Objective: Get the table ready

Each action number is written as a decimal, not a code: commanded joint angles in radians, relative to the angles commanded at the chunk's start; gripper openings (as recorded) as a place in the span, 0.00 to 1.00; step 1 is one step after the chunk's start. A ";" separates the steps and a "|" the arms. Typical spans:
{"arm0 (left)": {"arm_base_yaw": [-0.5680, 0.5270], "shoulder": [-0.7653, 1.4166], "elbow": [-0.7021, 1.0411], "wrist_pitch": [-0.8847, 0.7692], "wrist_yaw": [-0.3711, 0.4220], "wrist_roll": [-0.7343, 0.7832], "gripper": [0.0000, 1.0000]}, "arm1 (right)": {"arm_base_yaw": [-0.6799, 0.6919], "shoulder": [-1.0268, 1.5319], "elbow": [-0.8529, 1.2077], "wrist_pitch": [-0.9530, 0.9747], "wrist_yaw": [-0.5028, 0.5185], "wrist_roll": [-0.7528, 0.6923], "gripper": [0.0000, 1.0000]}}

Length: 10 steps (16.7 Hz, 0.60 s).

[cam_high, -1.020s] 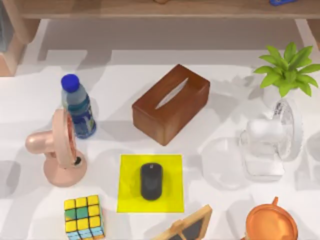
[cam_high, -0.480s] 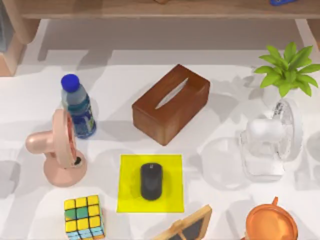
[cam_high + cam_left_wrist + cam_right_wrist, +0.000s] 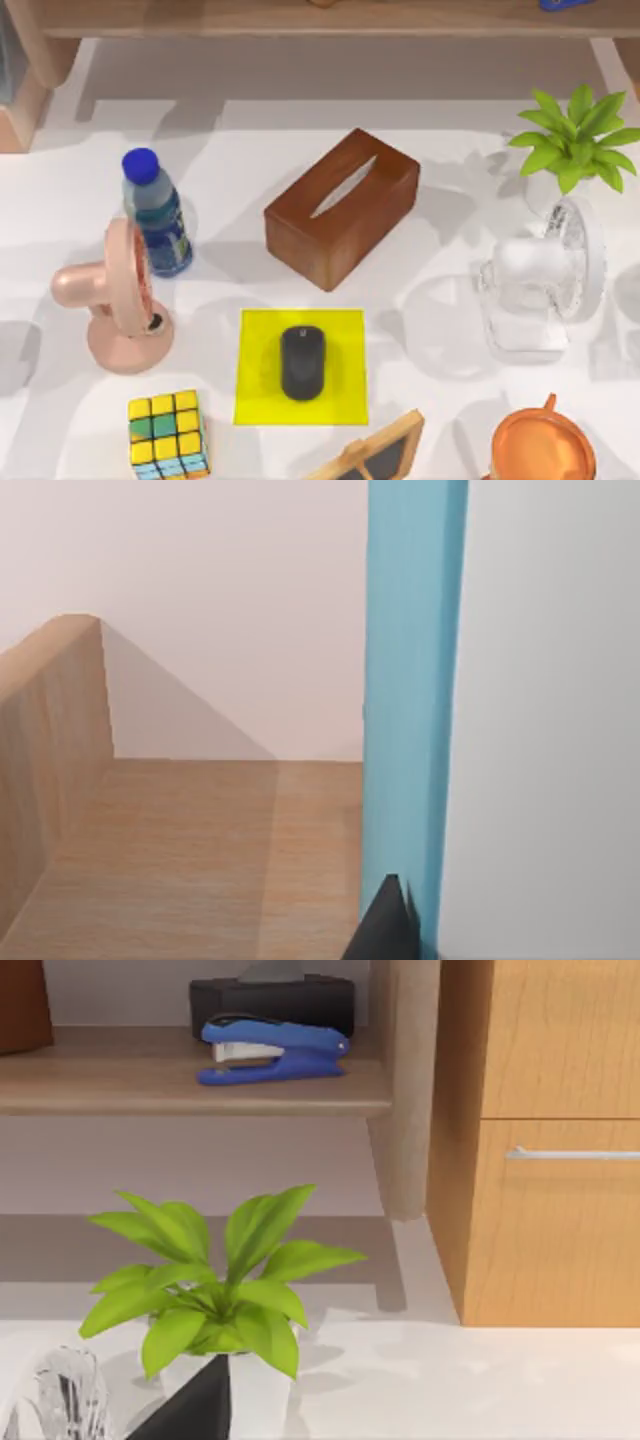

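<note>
The white table point(image 3: 450, 190) carries many objects in the top view. A black mouse point(image 3: 302, 362) lies on a yellow mat point(image 3: 255, 395) near the front middle. Behind it sits a brown wooden tissue box point(image 3: 342, 207). In the left wrist view, a dark tip of my left gripper point(image 3: 388, 927) rests close to a blue upright slab point(image 3: 410, 710) inside a light-wood shelf compartment point(image 3: 180, 850). The right wrist view has a dark tip of my right gripper point(image 3: 195, 1407) low in front of the green potted plant point(image 3: 215, 1290).
On the left stand a blue-capped bottle point(image 3: 157, 212), a pink fan point(image 3: 115, 300) and a Rubik's cube point(image 3: 167, 433). On the right are a plant point(image 3: 575, 140), a white fan point(image 3: 545, 285) and an orange cup point(image 3: 543, 448). A framed board point(image 3: 375, 455) lies at the front. A blue stapler point(image 3: 270, 1050) sits on the shelf beside a drawer point(image 3: 560, 1220).
</note>
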 joint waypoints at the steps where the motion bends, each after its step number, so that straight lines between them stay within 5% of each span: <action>1: 0.000 0.000 0.000 0.000 0.000 0.000 0.17 | 0.000 0.000 0.000 0.000 0.000 0.000 1.00; 4: 0.000 0.000 0.000 0.000 0.000 0.000 0.00 | 0.000 0.000 0.000 0.000 0.000 0.000 1.00; 10: 0.000 0.000 0.000 0.000 0.000 0.000 0.00 | 0.000 0.000 0.000 0.000 0.000 0.000 1.00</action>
